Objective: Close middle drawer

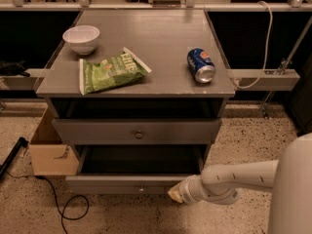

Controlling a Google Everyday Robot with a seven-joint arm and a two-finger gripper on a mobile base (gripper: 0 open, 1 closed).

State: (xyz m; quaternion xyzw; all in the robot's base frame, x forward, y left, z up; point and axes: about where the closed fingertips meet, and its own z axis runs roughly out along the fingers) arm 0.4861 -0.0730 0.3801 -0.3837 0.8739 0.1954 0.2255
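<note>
The middle drawer (122,183) is a wide grey drawer with a small round knob (141,189). It stands pulled far out, with its dark inside showing. My gripper (176,194) is at the end of the white arm (234,177), low at the right. It is against the right part of this drawer's front, right of the knob. The top drawer (97,129), with its own knob (139,134), is also pulled out a little. The lowest drawer is hidden below the middle one.
On the cabinet top (161,38) are a white bowl (81,38), a green chip bag (109,72) and a blue soda can (201,65) lying on its side. A cardboard box (48,150) stands left of the cabinet. A black cable (63,211) lies on the speckled floor.
</note>
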